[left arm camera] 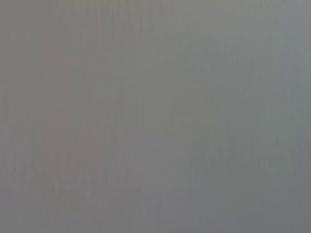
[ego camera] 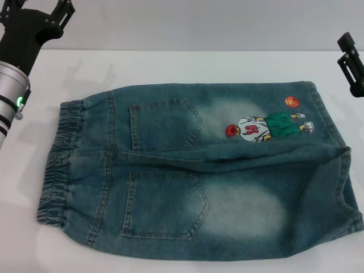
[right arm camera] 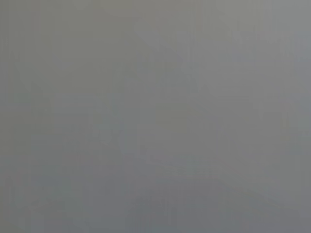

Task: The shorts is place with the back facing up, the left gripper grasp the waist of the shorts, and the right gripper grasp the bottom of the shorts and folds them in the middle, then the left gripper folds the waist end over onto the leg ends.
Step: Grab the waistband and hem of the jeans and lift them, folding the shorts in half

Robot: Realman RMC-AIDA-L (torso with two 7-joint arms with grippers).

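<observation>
- The denim shorts (ego camera: 193,170) lie flat across the white tabletop (ego camera: 170,65), filling most of the head view from the left edge to the right edge.
- The back faces up: two back pockets (ego camera: 165,205) show, one above the other, left of centre.
- The gathered waist (ego camera: 60,162) is at the left of the frame; the leg ends (ego camera: 341,170) are at the right.
- A small printed basketball player (ego camera: 267,126) sits on the upper leg, with an orange ball (ego camera: 292,102) just above and right of it.
- The left hand (ego camera: 42,17) hangs in the upper left corner, above the tabletop and apart from the waist; it holds nothing, and it is almost fully open.
- The right hand (ego camera: 352,62) shows at the upper right edge, near the leg ends but not touching them; it holds nothing, and its opening cannot be told.
- Both wrist views show only plain grey.
</observation>
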